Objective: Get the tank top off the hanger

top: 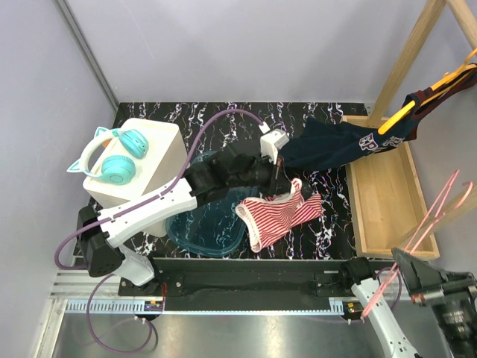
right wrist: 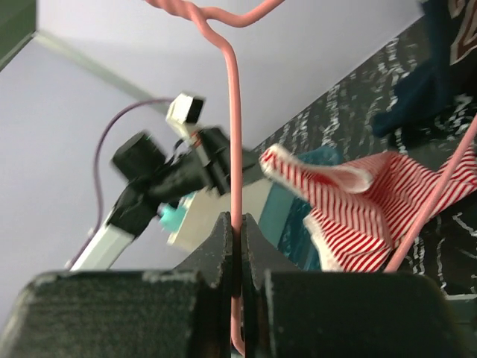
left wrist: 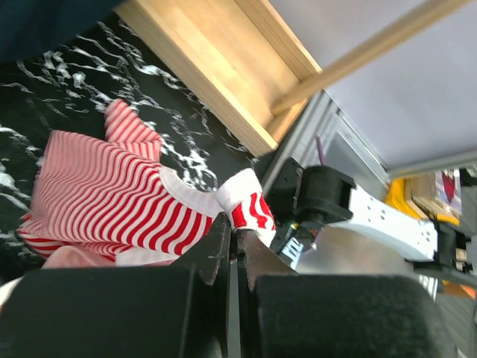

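The tank top (top: 287,212) is anchored by its strap in the closed left tool (left wrist: 235,237); the hanger (right wrist: 233,112), clamped in the closed right tool (right wrist: 237,224), is held apart at four o'clock.

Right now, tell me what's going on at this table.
The left jaws are shut on a strap of the red-striped tank top, holding that end up while the rest lies on the black table. The right jaws pinch the pink wire hanger, held off to the right, apart from the top. The top looks off the hanger.
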